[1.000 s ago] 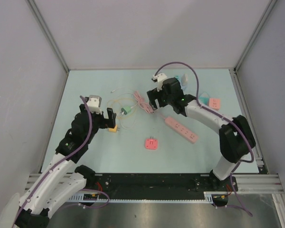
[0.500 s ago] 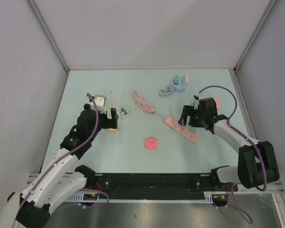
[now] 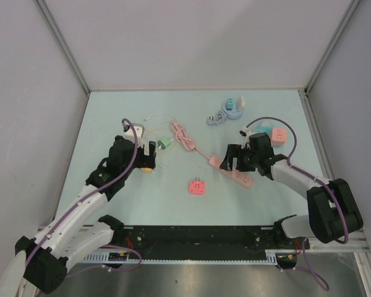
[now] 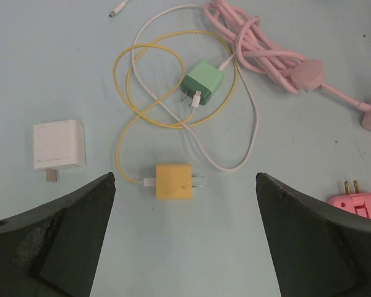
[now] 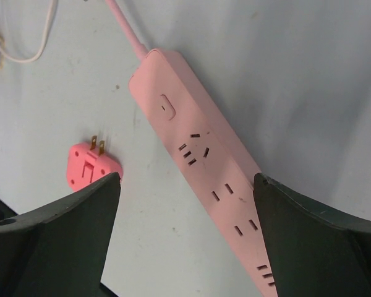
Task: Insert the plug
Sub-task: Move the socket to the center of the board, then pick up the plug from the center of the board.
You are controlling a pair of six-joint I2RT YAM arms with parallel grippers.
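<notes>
A yellow two-prong plug [image 4: 174,181] on a yellow cable lies flat on the table, prongs pointing right. My left gripper [image 4: 184,185] hovers open above it, the plug at the level of the fingertips and nearer the left finger; in the top view the gripper [image 3: 141,154] partly covers the plug [image 3: 147,166]. The pink power strip [image 5: 204,161] lies diagonally, sockets up. My right gripper [image 5: 187,179] hangs open over its middle, holding nothing, and shows in the top view [image 3: 232,162] above the strip [image 3: 244,178].
A green plug [image 4: 203,79] with a white cable, a white charger [image 4: 59,145] and the strip's coiled pink cord [image 4: 260,43] lie near the yellow plug. A red-pink adapter [image 3: 198,186] sits left of the strip. Far back are a blue holder [image 3: 232,108] and small pink [image 3: 279,134] and teal cubes.
My right arm swung from the back centre out to the right, then came in over the power strip. My left gripper sank lower over the yellow plug. Both stayed open.
</notes>
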